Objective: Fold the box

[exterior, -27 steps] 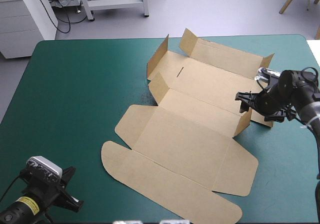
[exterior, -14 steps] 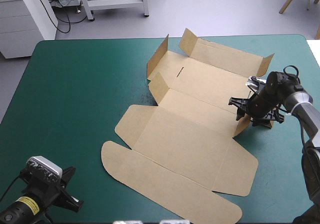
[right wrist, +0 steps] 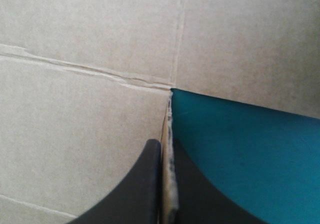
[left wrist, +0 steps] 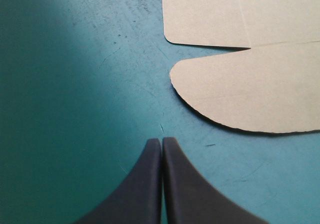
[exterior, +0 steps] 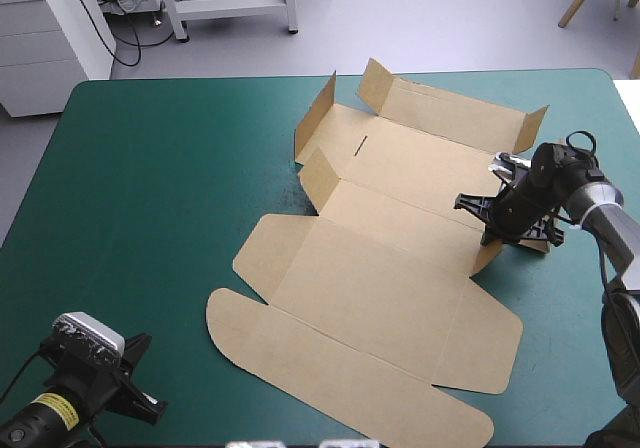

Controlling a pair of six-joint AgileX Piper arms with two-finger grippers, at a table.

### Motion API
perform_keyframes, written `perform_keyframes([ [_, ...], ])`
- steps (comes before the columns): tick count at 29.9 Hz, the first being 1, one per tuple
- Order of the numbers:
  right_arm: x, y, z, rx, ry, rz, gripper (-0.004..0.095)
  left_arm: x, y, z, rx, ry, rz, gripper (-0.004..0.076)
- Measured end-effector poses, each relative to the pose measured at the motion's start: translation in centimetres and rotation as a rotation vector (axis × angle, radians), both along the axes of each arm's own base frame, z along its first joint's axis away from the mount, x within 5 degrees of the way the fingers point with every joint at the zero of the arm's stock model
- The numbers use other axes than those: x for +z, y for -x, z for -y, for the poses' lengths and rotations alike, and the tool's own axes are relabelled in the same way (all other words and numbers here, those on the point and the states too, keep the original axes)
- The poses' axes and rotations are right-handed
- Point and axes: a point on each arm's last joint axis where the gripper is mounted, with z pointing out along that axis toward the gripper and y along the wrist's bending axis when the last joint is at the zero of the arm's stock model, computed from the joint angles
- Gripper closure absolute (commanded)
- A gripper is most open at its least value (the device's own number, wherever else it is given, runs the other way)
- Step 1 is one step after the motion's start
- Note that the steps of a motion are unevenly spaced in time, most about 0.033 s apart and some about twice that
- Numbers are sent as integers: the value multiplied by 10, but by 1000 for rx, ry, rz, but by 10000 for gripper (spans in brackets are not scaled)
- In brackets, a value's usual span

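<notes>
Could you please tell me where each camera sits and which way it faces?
High view: above, behind the robot, looking forward and down: table, box, left claw, right claw.
Left wrist view: above the left claw, shut, facing table and rounded flap.
Right wrist view: above the right claw, shut on the box's edge.
Shared: the box, in all three.

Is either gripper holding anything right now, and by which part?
The right gripper is shut on the box, pinching the edge of a raised flap on its right side. The left gripper holds nothing.
</notes>
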Motion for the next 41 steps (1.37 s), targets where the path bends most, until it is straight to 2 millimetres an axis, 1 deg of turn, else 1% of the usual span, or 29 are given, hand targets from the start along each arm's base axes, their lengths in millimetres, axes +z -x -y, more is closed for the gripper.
perform_keyframes([
  [3,0,0,0,29,6,5,927,0,0,0,0,0,0,734],
  [7,8,-2,0,114,21,18,927,0,0,0,0,0,0,734],
  [11,23,-8,0,215,41,59,927,0,0,0,0,0,0,734],
  [18,49,-19,-1,500,117,182,927,0,0,0,0,0,0,734],
  [21,58,-24,-1,581,147,229,927,0,0,0,0,0,0,734],
  [24,61,-29,-1,629,169,261,927,0,0,0,0,0,0,734],
  [28,56,-40,-7,715,194,282,927,0,0,0,0,0,0,734],
  [32,49,-57,-23,814,215,311,927,0,0,0,0,0,0,734],
  [34,50,-66,-33,866,231,340,927,0,0,0,0,0,0,734],
  [41,53,-94,-85,1126,297,469,928,0,0,0,0,0,0,734],
])
